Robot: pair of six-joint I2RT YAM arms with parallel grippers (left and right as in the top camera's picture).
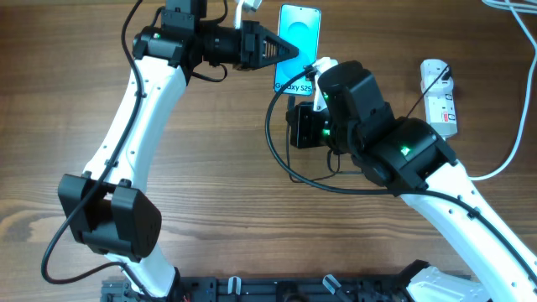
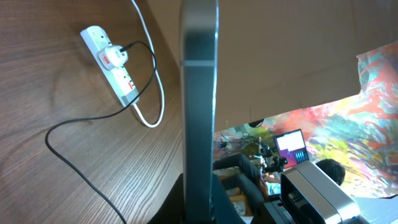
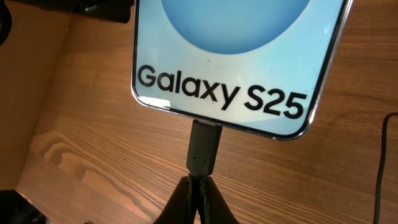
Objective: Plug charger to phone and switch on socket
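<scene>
While your left fingers are pinching shut on the side of the small rectangular smartphone with the cyan screen, you are holding it near the far edge of the wooden bench, and the left wrist view is showing it edge-on. Your right fingers are clamping shut on the small black connector tip of the thin black charger cable, and that tip is touching the phone's bottom edge, just below the black text. It is looking seated in the port, though you cannot tell from here whether it is fully home. So the plugging step is looking done or nearly so, and the switching is what is remaining. The white oblong power strip is lying well apart, off on your right arm's side, with a white and red plug sitting in it and the charger cable running out of that plug. Whether its switch is on, the pictures are not showing. Both sets of fingers are occupied, so I am judging that one must be letting go before reaching over. Slack black cable is curling across the bench between phone and strip, and the strip's white lead is looping just beside it, so both could be snagging a passing arm
</scene>
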